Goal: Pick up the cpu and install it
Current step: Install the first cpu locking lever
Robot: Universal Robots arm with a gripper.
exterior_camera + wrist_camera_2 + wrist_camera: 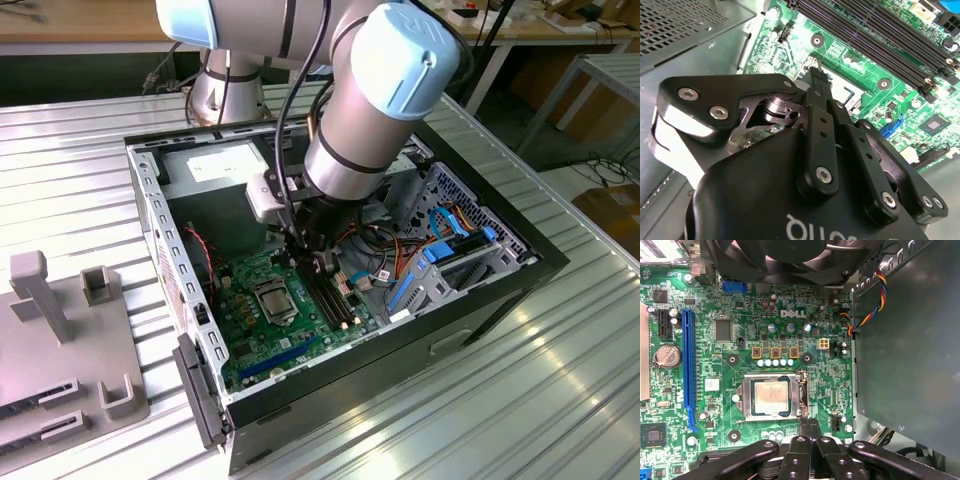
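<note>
The claw is pinched almost flat, its two black fingers pressed together with nothing between them. Just in front of its tips lies the cpu, a small pale square, already sitting flat inside the socket frame on the green board. So I think the big part of the job is done: the chip is in its place and the claw has let it go. From here the frame looks open around the chip, with a thin metal lever along the side nearest the claw, so locking it down may be what is left, though I cannot be sure. In the exterior view the claw hangs low inside the computer case, right beside the socket. Past the chip, farther from the claw, a big round fan hangs over the board. Off to one side of the claw is a long blue slot and a round coin battery. On the other side is a plain grey metal wall with some coloured wires. The long black memory slots run close by the claw too, so there is not much room.
</note>
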